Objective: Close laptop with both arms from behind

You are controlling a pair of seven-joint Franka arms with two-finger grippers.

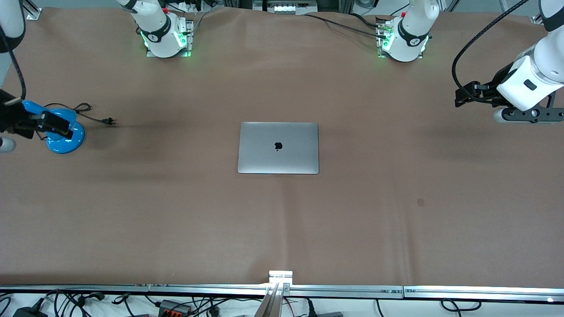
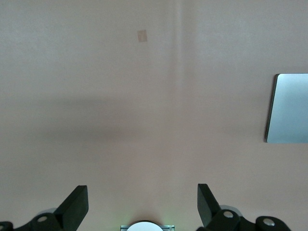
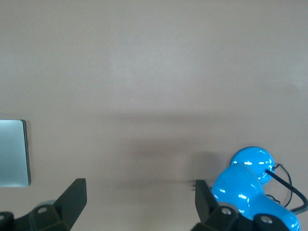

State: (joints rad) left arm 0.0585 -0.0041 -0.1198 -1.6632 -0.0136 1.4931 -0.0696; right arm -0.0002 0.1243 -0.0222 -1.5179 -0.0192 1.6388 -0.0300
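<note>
The laptop (image 1: 278, 148) lies shut and flat at the middle of the brown tabletop (image 1: 396, 229), lid up, black logo showing. The left claw (image 2: 142, 207) hangs over bare tabletop toward the left arm's end, at roughly three o'clock from the laptop in the front view, fingers (image 2: 77, 204) spread and holding nothing. The right claw (image 3: 140, 204) hangs at nine o'clock, over the right arm's end, also spread and empty. Below it stands a glossy blue object (image 1: 65, 137), possibly a desk lamp, its black cord (image 1: 90, 115) trailing toward the laptop.
</note>
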